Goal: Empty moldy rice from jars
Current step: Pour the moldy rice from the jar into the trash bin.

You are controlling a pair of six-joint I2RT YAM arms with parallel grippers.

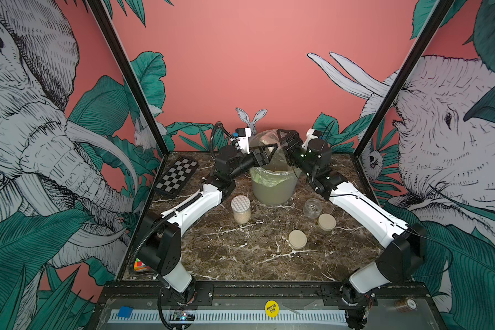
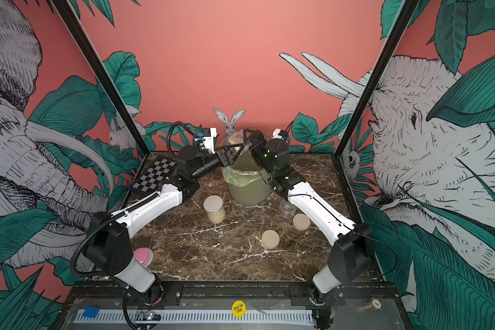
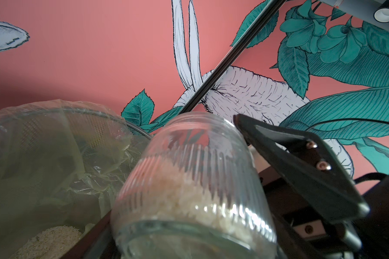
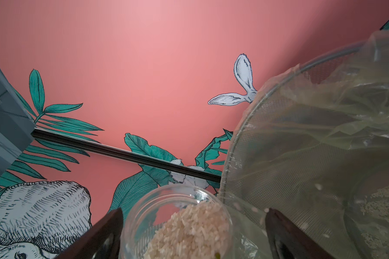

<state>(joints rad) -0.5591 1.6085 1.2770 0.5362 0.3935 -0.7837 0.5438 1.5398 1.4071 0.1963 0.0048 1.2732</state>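
Lettering on a round yellow sticker (image 1: 271, 308) on the front rail reads "BIG BLIND"; a small brown disc (image 1: 406, 304) near the right arm's base carries print too small for us to read. In both top views the 2 grippers meet above the bag-lined bin (image 1: 273, 188) at the back of the table, and their black parts hide the jar between them. The wrist views show it: the left gripper (image 3: 171, 168) is clamped on a ribbed clear jar (image 3: 189, 139), tilted beside the bin's rim, with moldy rice (image 3: 189, 201) heaped along its lower side up to the open mouth. The right gripper (image 4: 194, 212) has its fingers spread wide, with a gap showing between one finger (image 4: 279, 235) and the jar. We see pale blurred specks near the mesh wall and a pile of rice (image 3: 47, 242) inside the green-tinted bag. On the table, a taller jar (image 1: 240, 210) with a white dotted lid stands upright, rice in its lower part. An open, empty jar (image 1: 312, 208) stands near 2 beige lids (image 1: 326, 221) lying flat. A chessboard (image 1: 177, 177) lies at the back left, and a colourful cube (image 1: 139, 264) is mostly hidden behind the left arm. The table (image 1: 240, 257) is dark brown marble with white veins, and the walls are salmon pink with drawn elephants, rabbits and green leaves.
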